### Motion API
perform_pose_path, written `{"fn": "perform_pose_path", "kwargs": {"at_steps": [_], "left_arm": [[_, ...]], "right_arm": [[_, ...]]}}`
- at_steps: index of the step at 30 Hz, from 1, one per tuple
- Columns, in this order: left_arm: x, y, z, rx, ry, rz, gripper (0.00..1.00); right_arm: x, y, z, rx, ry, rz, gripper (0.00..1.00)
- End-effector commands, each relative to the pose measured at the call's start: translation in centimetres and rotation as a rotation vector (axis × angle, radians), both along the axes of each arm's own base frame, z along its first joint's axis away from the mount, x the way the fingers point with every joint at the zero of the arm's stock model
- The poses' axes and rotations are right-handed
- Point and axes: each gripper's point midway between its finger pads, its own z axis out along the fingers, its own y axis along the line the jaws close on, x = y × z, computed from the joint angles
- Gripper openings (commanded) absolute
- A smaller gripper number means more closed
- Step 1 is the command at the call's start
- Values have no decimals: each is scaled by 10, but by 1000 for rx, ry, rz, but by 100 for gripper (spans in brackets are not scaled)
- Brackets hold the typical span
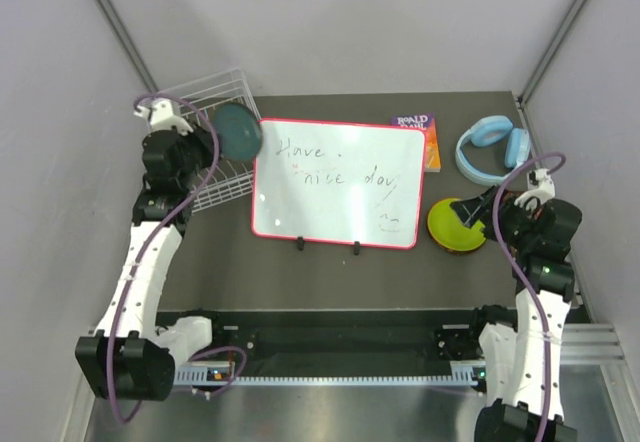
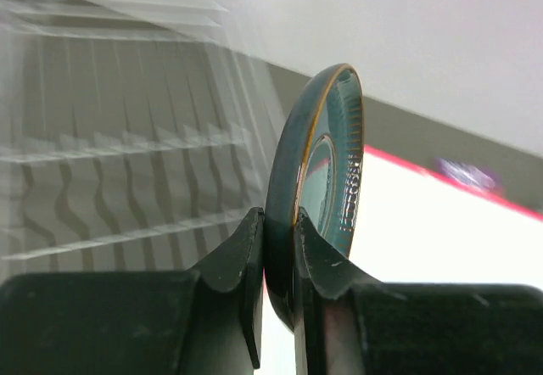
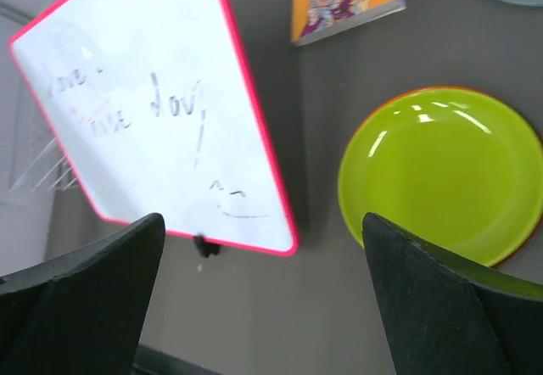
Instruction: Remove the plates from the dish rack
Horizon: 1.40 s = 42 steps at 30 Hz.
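My left gripper [image 1: 218, 130] is shut on the rim of a dark blue-black plate [image 1: 238, 133] and holds it tilted in the air, its broad face turned up, between the white wire dish rack [image 1: 215, 97] and the whiteboard. In the left wrist view the plate [image 2: 318, 171] is seen nearly edge-on between my fingers [image 2: 240, 265], with the rack [image 2: 110, 146] blurred at the left. A lime-yellow plate [image 1: 455, 226] lies flat on an orange one at the right. My right gripper [image 1: 478, 212] is open and empty just above it. The right wrist view shows the lime-yellow plate [image 3: 441, 171] with the orange rim [image 3: 519, 252] under it.
A pink-framed whiteboard [image 1: 335, 182] stands in the middle of the table. A small book [image 1: 420, 137] lies behind it. Light blue headphones [image 1: 495, 147] lie at the back right. Grey walls close in on both sides.
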Motion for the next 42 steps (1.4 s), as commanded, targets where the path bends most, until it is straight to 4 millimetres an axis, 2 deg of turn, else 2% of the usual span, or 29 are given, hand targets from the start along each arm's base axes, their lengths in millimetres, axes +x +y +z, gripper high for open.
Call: {"fn": "perform_pose_path", "kwargs": {"at_steps": [1,3,4,7,8,10,13,16,17,18,19,22,26,30,32,33,34,36,38,39,41,42], "left_arm": [[-35,-116,5,-317,-28,-519,0],[-49,-141,-5,-373,6,-598,0],[-52,-147,-7,-374,7,-607,0],[-75,-184,-12,-386,29,-727,0],[-79,-191,-11,-394,27,-757,0],[-90,-210,-23,-413,64,-808,0],[-98,-226,-34,-423,81,-833,0],[-106,-244,-38,-445,89,-887,0],[-107,-248,-38,-446,92,-896,0],[-105,-252,-41,-445,100,-895,0],[-109,-260,-40,-444,98,-918,0],[-113,-273,-38,-445,96,-947,0],[-118,-289,-41,-449,107,-974,0],[-125,-302,-38,-459,102,-1007,0],[-126,-309,-40,-458,109,-1016,0],[-127,-311,-40,-458,108,-1021,0],[-128,-314,-41,-459,111,-1028,0],[-126,-316,-42,-455,106,-1026,0],[-126,-319,-44,-448,112,-1032,0],[-125,-320,-46,-441,117,-1031,0],[-123,-321,-50,-439,126,-1026,0],[-122,-322,-50,-442,122,-1028,0]], "right_arm": [[-8,28,31,62,-103,175,100],[-11,37,36,85,-125,222,100],[-12,40,36,91,-128,236,100],[-16,50,37,111,-137,279,100],[-17,53,37,120,-135,288,100],[-18,63,37,131,-145,326,100],[-16,70,32,144,-133,336,100],[-18,93,24,162,-105,401,100],[-16,99,29,177,-129,414,100],[-12,101,23,185,-122,402,100],[-17,116,23,196,-118,454,100],[-13,131,21,203,-114,471,100],[-3,143,28,209,-149,484,100],[12,154,24,225,-133,509,100],[13,164,22,247,-121,536,99],[12,170,16,257,-100,564,96],[10,178,20,272,-117,597,92],[7,187,13,281,-94,629,77],[4,194,16,293,-120,661,67],[0,196,15,300,-122,682,46],[-2,198,19,321,-131,695,30],[-7,199,19,328,-130,719,7]]}}
